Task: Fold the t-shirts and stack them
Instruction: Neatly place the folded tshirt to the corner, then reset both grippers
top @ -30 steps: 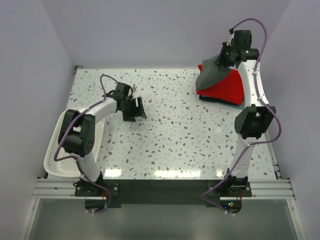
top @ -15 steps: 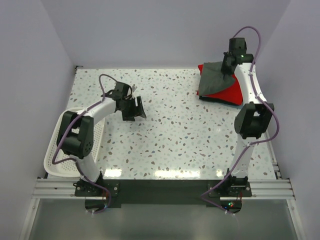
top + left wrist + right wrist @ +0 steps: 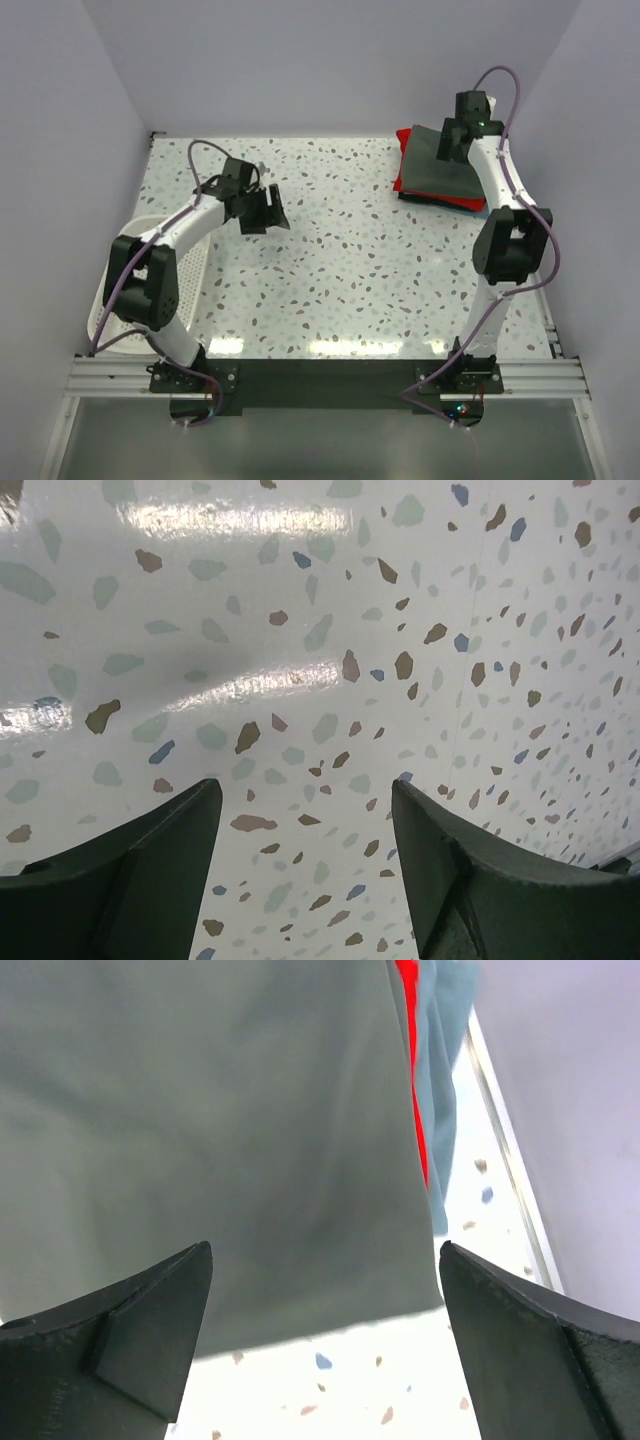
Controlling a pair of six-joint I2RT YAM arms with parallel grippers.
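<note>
The t-shirts lie stacked at the back right of the table. The dark grey t-shirt [image 3: 432, 168] lies folded on top, and it fills most of the right wrist view [image 3: 200, 1130]. Under it a red t-shirt [image 3: 400, 182] shows at the edges, seen as a thin strip [image 3: 408, 1020] in the right wrist view. A light blue-grey t-shirt [image 3: 445, 1030] lies below the red one. My right gripper [image 3: 450, 140] hangs open just above the stack's far edge [image 3: 325, 1260], holding nothing. My left gripper [image 3: 270, 210] is open over bare table at mid left [image 3: 305, 800].
A white slotted basket [image 3: 103, 310] sits at the left table edge behind the left arm. The speckled tabletop [image 3: 360, 260] lies between the arms. A metal rail [image 3: 505, 1130] runs along the right table edge by the wall.
My right gripper let go of the dark grey t-shirt, which now lies flat on the red one. The left arm rose slightly.
</note>
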